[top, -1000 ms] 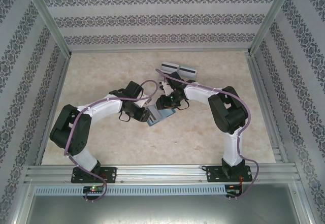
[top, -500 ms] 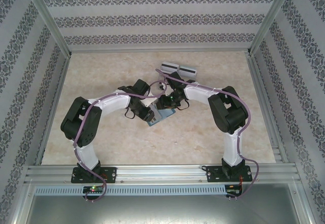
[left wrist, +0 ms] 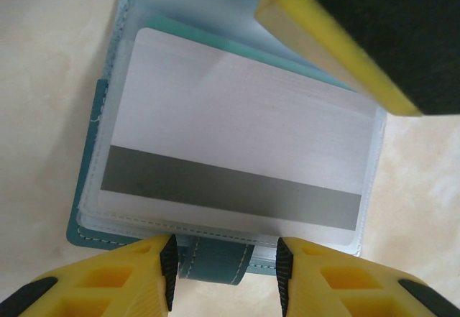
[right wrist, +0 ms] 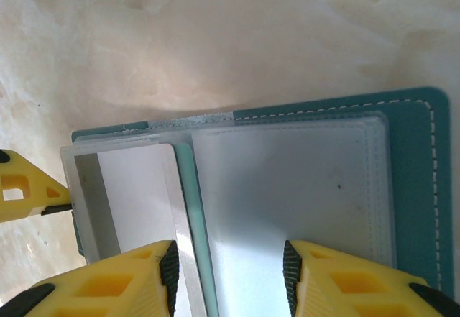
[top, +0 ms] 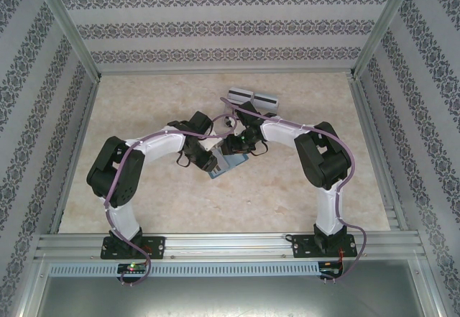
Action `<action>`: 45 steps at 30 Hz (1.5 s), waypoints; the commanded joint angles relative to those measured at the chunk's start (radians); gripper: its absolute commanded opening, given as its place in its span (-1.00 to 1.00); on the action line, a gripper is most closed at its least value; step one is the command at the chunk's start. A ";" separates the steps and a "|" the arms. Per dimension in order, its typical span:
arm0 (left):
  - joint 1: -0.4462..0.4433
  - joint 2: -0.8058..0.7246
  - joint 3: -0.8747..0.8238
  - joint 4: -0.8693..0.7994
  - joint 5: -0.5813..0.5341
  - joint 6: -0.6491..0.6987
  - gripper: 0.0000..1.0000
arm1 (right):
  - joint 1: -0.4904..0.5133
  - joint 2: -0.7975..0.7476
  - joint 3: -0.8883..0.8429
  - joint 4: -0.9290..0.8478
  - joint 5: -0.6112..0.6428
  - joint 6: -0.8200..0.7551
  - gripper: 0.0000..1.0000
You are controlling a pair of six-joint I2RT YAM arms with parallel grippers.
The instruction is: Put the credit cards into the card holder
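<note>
The card holder [top: 228, 164] lies open mid-table with both grippers over it. In the left wrist view its teal cover [left wrist: 88, 144] carries clear sleeves. A white-grey credit card [left wrist: 237, 130] with a dark stripe lies on top, with a teal card's edge [left wrist: 208, 32] just beyond it. My left gripper [left wrist: 223, 268] is open, its jaws either side of the holder's strap tab [left wrist: 215, 259]. My right gripper [right wrist: 230, 274] is open above a clear sleeve [right wrist: 287, 187], beside the white card [right wrist: 136, 195] and the teal card [right wrist: 188, 187].
Two more grey, dark-striped cards [top: 251, 98] lie side by side at the back of the marble table, just behind the right arm. Metal rails [top: 230, 245] and patterned walls enclose the table. The two wrists crowd close together over the holder.
The left arm swung its elbow right and brought its gripper closer over the holder's near edge. The right arm and the holder have stayed put.
</note>
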 commanded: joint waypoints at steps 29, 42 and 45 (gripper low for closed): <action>-0.022 -0.085 -0.092 0.055 -0.080 -0.035 -1.00 | -0.018 0.017 -0.025 -0.005 -0.001 -0.004 -0.09; 0.017 -0.258 -0.311 0.301 -0.050 -0.186 -1.00 | -0.022 0.045 -0.015 -0.009 -0.006 0.003 -0.09; 0.035 -0.279 -0.340 0.365 -0.005 -0.233 -1.00 | -0.022 0.050 -0.012 -0.011 -0.011 0.003 -0.09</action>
